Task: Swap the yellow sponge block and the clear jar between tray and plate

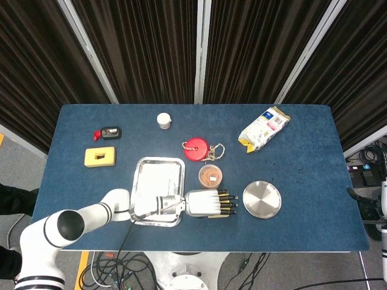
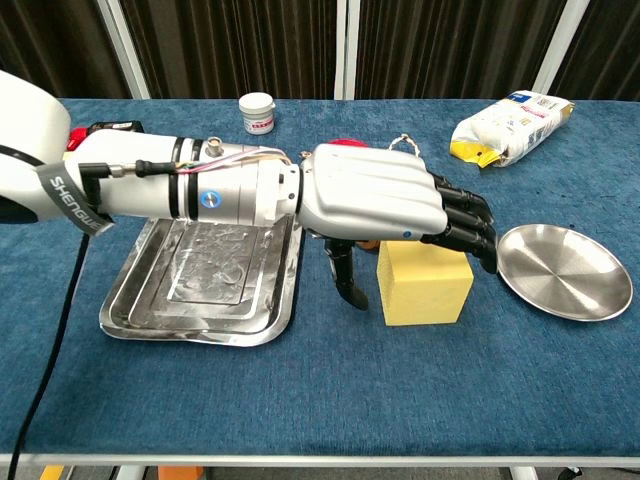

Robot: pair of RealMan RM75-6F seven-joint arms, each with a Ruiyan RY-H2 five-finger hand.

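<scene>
Fingers (image 2: 462, 218) over spongy yellow cube (image 2: 424, 283)

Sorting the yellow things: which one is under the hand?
The plain yellow sponge block, under the left hand; the slotted yellow block lies far left, apart.

Blue tablecloth (image 1: 302, 175). White-lidded small jar (image 1: 164, 121) at back. Red disc with cord (image 1: 196, 148) mid-table. Snack bag (image 1: 264, 128) back right. Yellow block with slot (image 1: 100, 157) left; black-red gadget (image 1: 107, 133) behind it.

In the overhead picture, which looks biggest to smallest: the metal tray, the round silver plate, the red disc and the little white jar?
Largest to smallest in the head view:
1. Metal tray
2. Round silver plate
3. Red disc
4. Little white jar
</scene>
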